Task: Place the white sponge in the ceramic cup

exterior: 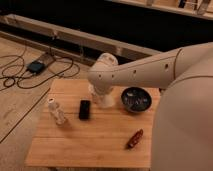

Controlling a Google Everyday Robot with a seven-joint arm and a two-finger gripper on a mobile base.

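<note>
Camera view looks down on a wooden table (90, 150) with the robot's pale arm (150, 67) reaching in from the right. The arm bends down at a rounded joint, and the gripper (102, 96) hangs below it, well above the back middle of the table, between a black slab (85, 109) and a dark bowl (135, 98). All that shows there is one whitish mass reaching down towards the wood. The gripper is closed, but I cannot tell whether it is holding anything. The white sponge and the cup cannot be told apart from that mass, since the arm covers the spot. A small white bottle (56, 111) stands upright left of the slab. A reddish-brown object (134, 138) lies near the front right. Cables (25, 75) trail on the floor to the left.
</note>
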